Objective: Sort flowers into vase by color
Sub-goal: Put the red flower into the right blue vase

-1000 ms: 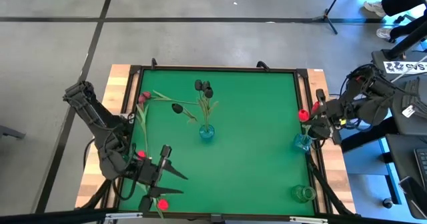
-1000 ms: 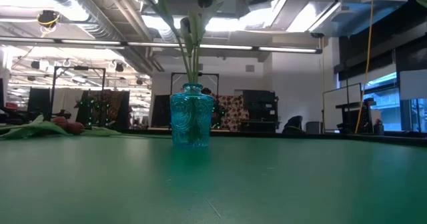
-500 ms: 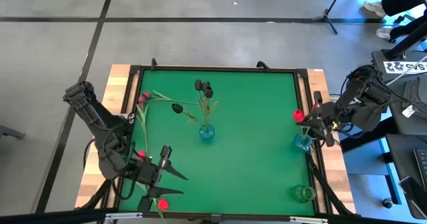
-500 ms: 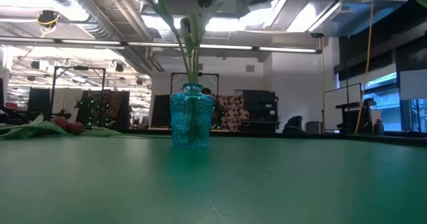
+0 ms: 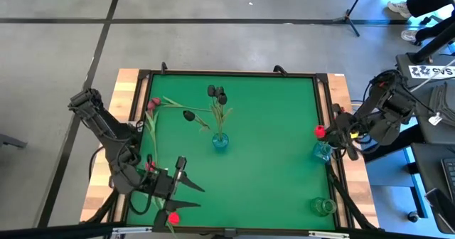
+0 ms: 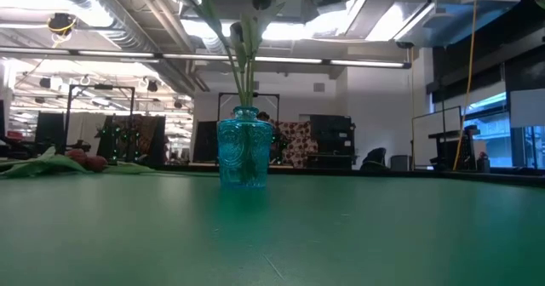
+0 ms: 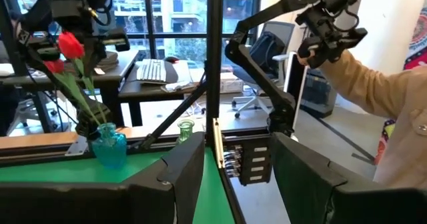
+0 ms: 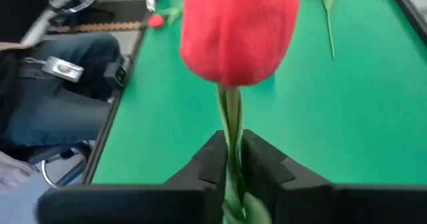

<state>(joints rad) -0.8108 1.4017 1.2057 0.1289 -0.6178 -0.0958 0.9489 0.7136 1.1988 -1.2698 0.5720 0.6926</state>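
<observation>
The green surface is seen from above with a dark arm at each side. The left arm is folded over the near left corner, and its left pincer is held with the fingers spread apart and nothing between them, high above the surface near the near edge. The right arm is bent in from beyond the right edge, and the right pincer is placed above a blue vase that stands at the right edge; in the right wrist view the fingers are seen set narrowly on either side of the stem of a red tulip, though whether the stem is pressed or merely flanked cannot be told. The red head is seen just above that vase. A second blue vase is stood near the middle of the surface, with black tulips rising from it. A green vase is stood at the near right corner. Loose flowers with dark pink heads are laid near the far left corner, a black tulip leans out of the middle vase toward them, and another red tulip is laid at the near edge by the left pincer.
</observation>
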